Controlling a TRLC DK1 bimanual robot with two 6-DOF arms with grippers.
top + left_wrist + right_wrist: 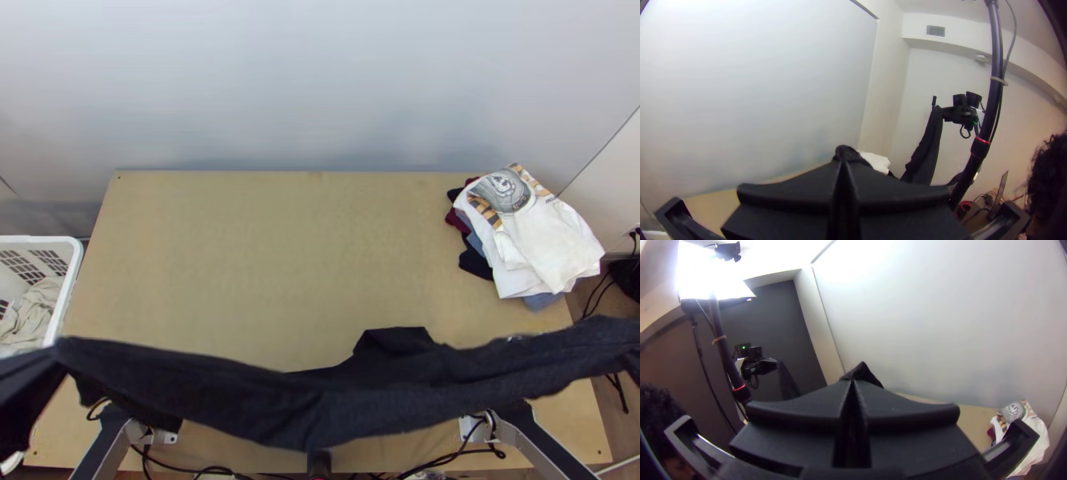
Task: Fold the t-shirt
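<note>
Top view, black shirt (240, 396) slung above worktop (280, 256); wrist views, left end effector (843, 166), right end effector (852, 386) clamped on it!

The left arm (120, 450) and right arm (552, 455) pair silver-grey links with black parts, looped black cables (448, 458) and white brackets (166, 438); left gripper (843, 163) and right gripper (853, 383) are matte black.

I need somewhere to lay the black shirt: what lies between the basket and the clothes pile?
Just bare table, in the top view, from basket to clothes pile; the black shirt stretches across nearer the bases.
</note>
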